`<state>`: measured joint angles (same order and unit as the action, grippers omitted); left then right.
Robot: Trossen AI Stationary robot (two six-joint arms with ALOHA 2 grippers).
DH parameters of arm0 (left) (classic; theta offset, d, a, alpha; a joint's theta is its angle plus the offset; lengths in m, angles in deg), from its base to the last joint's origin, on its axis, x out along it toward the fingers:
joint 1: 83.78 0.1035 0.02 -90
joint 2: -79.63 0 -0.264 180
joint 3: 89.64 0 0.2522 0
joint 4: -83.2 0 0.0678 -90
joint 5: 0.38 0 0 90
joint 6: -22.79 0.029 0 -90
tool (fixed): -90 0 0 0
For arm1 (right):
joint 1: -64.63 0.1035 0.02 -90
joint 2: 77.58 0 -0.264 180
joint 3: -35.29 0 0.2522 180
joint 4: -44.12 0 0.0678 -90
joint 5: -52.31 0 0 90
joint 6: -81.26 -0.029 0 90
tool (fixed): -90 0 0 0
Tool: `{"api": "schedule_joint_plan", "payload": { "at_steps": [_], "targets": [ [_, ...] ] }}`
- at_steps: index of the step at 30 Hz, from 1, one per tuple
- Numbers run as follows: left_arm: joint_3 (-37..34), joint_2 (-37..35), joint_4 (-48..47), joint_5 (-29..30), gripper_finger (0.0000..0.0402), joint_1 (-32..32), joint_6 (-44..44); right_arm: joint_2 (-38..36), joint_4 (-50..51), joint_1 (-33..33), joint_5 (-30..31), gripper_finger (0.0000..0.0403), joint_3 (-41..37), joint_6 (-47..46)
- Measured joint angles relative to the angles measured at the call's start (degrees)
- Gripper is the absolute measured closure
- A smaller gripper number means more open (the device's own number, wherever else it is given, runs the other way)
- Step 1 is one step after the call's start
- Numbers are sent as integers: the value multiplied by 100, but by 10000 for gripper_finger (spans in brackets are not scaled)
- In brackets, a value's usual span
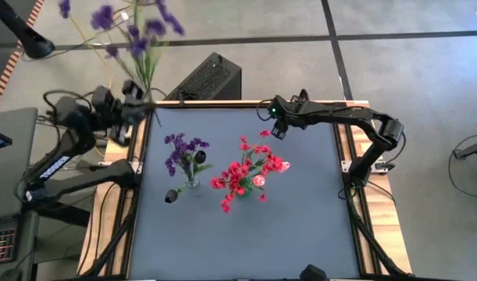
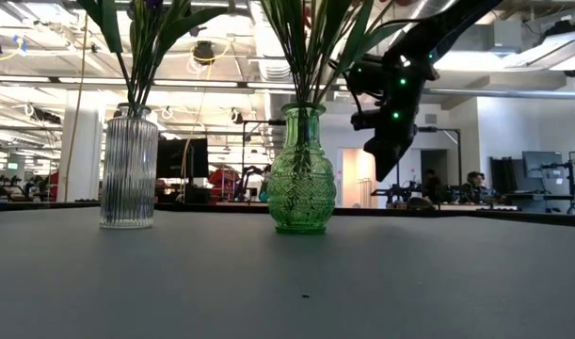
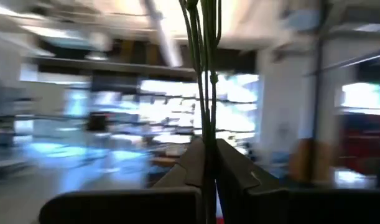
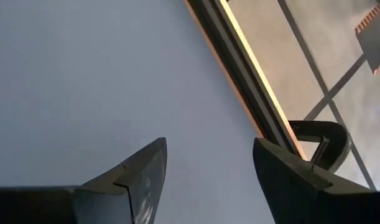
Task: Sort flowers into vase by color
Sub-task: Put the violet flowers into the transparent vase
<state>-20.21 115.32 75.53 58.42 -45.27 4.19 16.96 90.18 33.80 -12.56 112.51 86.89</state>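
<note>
My left gripper (image 1: 142, 107) is at the table's far-left corner, shut on a bunch of purple flowers (image 1: 133, 31) whose blossoms rise toward the overhead camera. A clear ribbed vase (image 2: 129, 169) stands on the table with purple blossoms (image 1: 183, 150) and dark tulips (image 1: 199, 157) in it. Beside it, a green glass vase (image 2: 301, 174) holds red blossoms (image 1: 240, 176) and pink-white tulips (image 1: 259, 181). My right gripper (image 1: 277, 125) hangs open above the table near the far edge, its fingers wide apart in the right wrist view (image 4: 208, 168). My left gripper (image 3: 208, 168) pinches several thin green stems (image 3: 205, 124) of the purple bunch between its two fingers. The stems run up and away from the fingers. The bunch is lifted clear of the table, with its blossoms above the gripper.
The grey table (image 1: 246, 242) has bare room on its near half and right side. A black box (image 1: 211, 78) sits on the floor beyond the far edge. The wooden table rim (image 4: 252, 93) shows next to the right gripper.
</note>
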Motion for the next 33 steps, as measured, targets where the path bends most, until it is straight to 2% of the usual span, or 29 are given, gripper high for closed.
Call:
{"api": "schedule_joint_plan", "payload": {
  "at_steps": [6,10,17,23,26,29,33],
  "targets": [
    [-961,-427,1531,292,399,-1174,-577,2,25,122,0,138,0,-11],
    [-1378,-396,2294,316,399,-2013,-804,2,28,122,2,138,0,-27],
    [-1544,-122,2334,438,399,-3638,-65,2,25,115,0,138,0,-301],
    [-1760,-36,2019,515,399,-5047,1249,4,-1,115,-26,138,0,-328],
    [-1817,39,1716,991,399,-5595,1922,4,-12,115,-26,138,0,-327],
    [-1850,159,1757,1418,399,-6031,2211,4,-10,115,-44,138,0,-328],
    [-1848,345,1894,1348,399,-6421,2242,6,-11,115,-157,138,0,-326]
  ]
}}
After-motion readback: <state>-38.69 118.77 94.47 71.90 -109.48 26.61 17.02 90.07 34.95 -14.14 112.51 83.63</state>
